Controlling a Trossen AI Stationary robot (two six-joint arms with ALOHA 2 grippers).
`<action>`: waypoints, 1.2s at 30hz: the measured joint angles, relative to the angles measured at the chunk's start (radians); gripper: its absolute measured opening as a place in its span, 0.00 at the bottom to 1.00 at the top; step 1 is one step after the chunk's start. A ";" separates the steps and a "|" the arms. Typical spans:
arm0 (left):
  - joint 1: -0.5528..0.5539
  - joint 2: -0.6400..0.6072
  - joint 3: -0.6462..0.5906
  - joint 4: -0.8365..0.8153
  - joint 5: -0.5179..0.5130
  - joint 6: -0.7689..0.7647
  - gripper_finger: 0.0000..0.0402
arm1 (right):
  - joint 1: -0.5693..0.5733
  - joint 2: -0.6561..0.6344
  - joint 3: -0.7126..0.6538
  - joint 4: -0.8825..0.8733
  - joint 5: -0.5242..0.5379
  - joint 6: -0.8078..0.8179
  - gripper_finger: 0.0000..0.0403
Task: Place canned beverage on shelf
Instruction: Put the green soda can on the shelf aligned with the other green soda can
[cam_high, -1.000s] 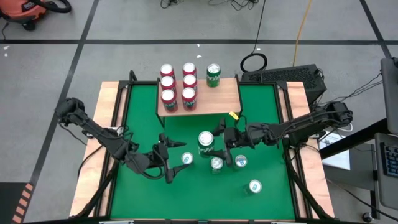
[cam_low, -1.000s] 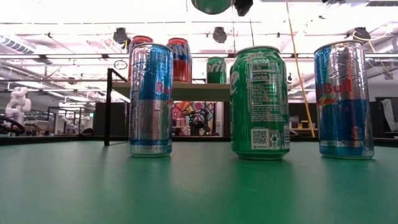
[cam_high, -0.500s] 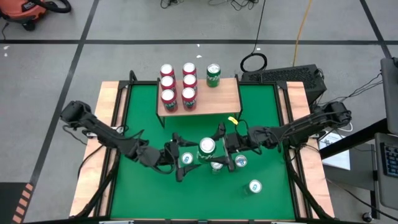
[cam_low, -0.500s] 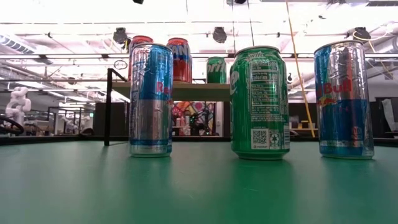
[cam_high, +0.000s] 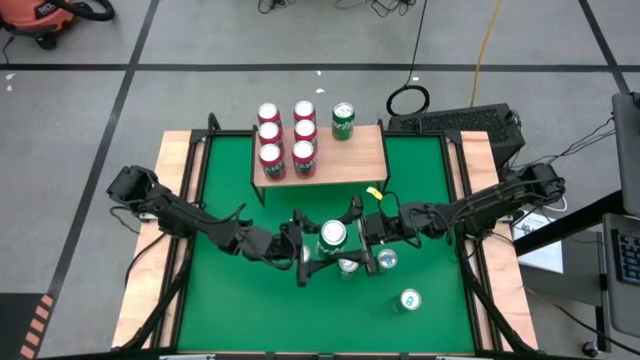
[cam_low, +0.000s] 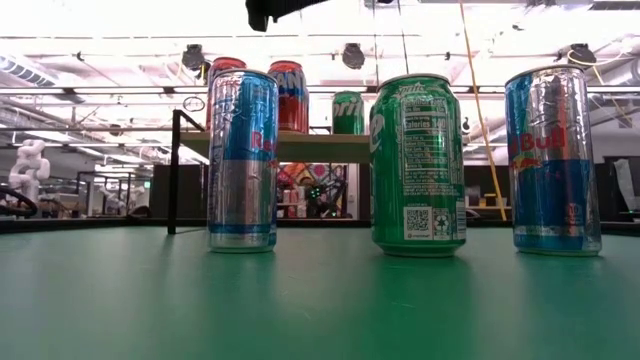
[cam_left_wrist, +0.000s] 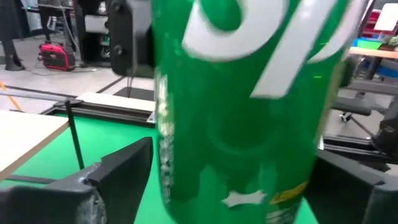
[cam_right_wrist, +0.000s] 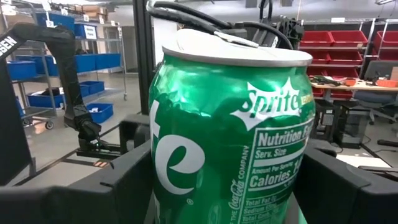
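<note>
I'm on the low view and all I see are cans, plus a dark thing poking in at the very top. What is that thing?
Observer: That is the left tool, hanging over the middle of the green table.
Kid: Is it grabbing something?
Observer: Not yet. Its fingers stand open on either side of a green Sprite can that is up in the air, above your picture.
Kid: Then who is holding that can up?
Observer: The right tool is, gripping it from the opposite side.
Kid: Is there room on the shelf?
Observer: The shelf has red cans in two rows and one green can, with bare board on its right part.
</note>
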 joint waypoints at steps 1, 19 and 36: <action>0.000 0.000 0.000 0.005 0.000 0.000 0.89 | 0.000 0.000 0.000 0.000 0.000 0.000 0.74; 0.000 -0.001 0.000 -0.014 -0.006 -0.002 0.72 | 0.000 -0.019 0.001 -0.049 0.057 0.059 0.88; -0.007 0.005 0.000 -0.017 -0.193 -0.008 0.72 | -0.021 -0.080 0.230 -0.509 0.134 0.105 0.89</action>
